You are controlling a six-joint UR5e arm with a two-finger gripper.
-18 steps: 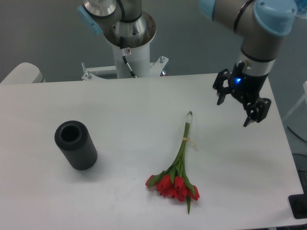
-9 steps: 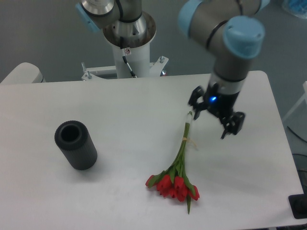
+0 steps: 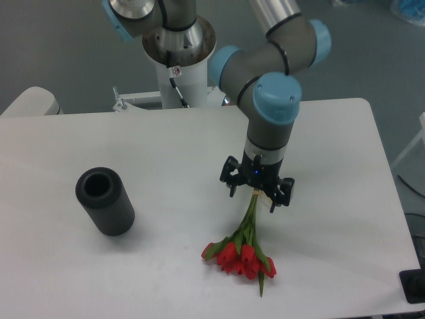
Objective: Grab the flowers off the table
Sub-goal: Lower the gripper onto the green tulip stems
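One small bunch of red tulip buds on long thin green stems, the flowers [image 3: 244,247], lies flat on the large smooth white tabletop [image 3: 166,153], right of centre and toward the near edge, with the buds pointing at the near edge and the stems running up and away from them. The black two-finger gripper [image 3: 257,191] of the grey-and-blue arm hangs directly above the upper part of the stems, hiding their far ends; its jaws stand spread apart, one finger to each side of the stem line, and they grasp nothing. Whether the fingertips touch the table cannot be told. The bunch is judged light, soft and easily bruised: the stems will bend and may slide between smooth pads, and the buds will crush under pressure. Take hold across the gathered stems, well clear of the buds, where the stems lie tightest together, and close gently. Expect the bud end to droop once lifted. A dark ribbed cylindrical cup [image 3: 105,201] stands well apart on the left side of the table.
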